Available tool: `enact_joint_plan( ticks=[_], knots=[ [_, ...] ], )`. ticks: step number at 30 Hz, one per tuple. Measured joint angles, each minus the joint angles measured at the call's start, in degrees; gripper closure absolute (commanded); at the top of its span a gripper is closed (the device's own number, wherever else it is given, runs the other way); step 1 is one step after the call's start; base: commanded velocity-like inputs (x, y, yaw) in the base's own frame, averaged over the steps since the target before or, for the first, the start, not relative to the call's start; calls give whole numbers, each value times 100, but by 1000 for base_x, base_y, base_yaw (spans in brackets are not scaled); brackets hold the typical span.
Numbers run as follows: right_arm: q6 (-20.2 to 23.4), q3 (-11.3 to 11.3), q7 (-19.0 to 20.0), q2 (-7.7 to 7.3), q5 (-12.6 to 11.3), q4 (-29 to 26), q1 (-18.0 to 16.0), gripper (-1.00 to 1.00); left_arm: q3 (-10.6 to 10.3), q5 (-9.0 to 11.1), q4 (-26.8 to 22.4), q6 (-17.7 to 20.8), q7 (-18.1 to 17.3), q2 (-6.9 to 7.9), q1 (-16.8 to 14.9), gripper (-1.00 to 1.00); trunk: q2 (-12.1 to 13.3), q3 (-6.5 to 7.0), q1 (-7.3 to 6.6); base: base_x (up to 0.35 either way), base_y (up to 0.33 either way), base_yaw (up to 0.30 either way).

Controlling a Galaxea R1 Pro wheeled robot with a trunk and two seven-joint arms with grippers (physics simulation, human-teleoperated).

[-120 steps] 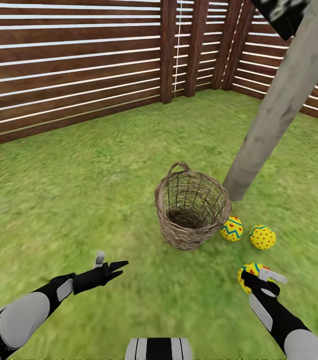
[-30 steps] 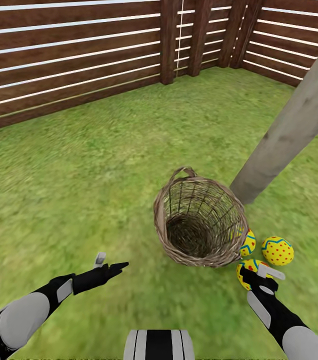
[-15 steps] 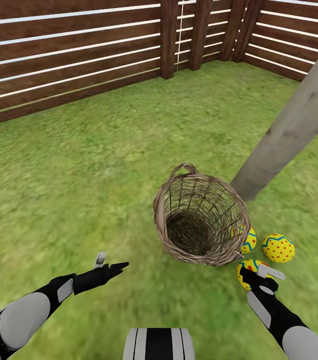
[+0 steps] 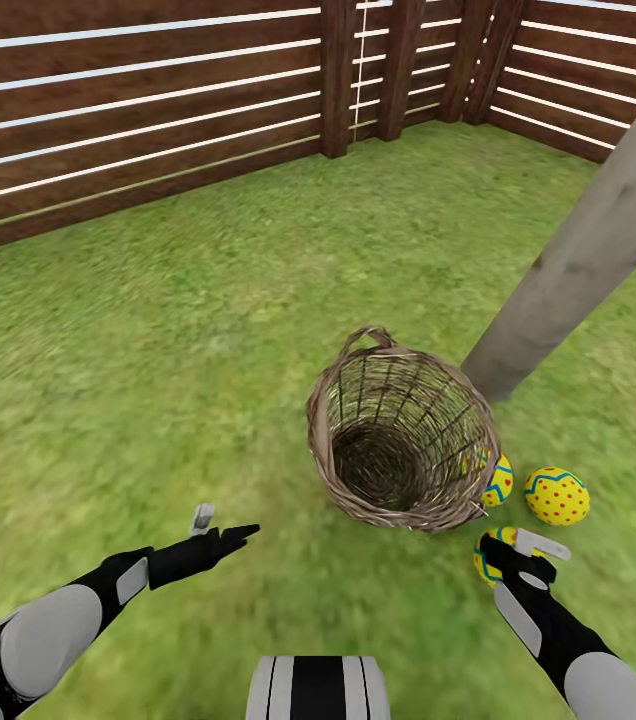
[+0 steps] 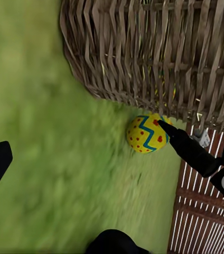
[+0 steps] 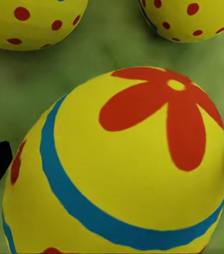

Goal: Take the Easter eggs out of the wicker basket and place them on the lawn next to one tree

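The wicker basket point(image 4: 398, 440) stands on the lawn point(image 4: 158, 380) beside the tree point(image 4: 578, 260), its inside bare. Two Easter eggs lie on the grass to the right of the basket: a zigzag egg point(image 4: 499, 482) partly behind the basket's wall and a dotted egg point(image 4: 556, 496). The third egg point(image 4: 486, 562), with a blue band and a red flower point(image 6: 117, 174), sits low between the fingers of my right gripper point(image 4: 513, 552), which is open around it point(image 6: 112, 159). In the left wrist view this egg point(image 5: 146, 135) rests on grass beside the basket point(image 5: 154, 53). My left gripper point(image 4: 220, 530) hangs open over grass.
A dark brown slatted fence point(image 4: 158, 120) closes the garden at the back and meets in a corner point(image 4: 398, 70) at the upper right. Open grass lies left of the basket and in front of it.
The egg has dropped slightly between the right gripper's fingers in the last half second. Before that the camera moved closer to the basket and tree. The left arm has kept still.
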Motion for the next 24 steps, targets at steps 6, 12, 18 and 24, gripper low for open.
enact_joint_plan(
  ticks=[6,12,18,24],
  knots=[
    [0,0,0,0,0,0,0,-100,5,-1,0,0,-2,-1,0,-100,5,88,-11,0,0,0],
    [0,0,0,0,-1,0,0,-100,5,-1,0,0,-1,-5,0,-100,13,221,-26,0,0,0],
    [0,9,0,0,-1,0,0,-100,5,0,0,0,7,-11,0,-100,21,354,-41,0,0,0],
    [0,9,0,24,-2,10,0,-100,2,6,0,2,298,-45,0,-100,29,487,-57,0,0,0]
  ],
)
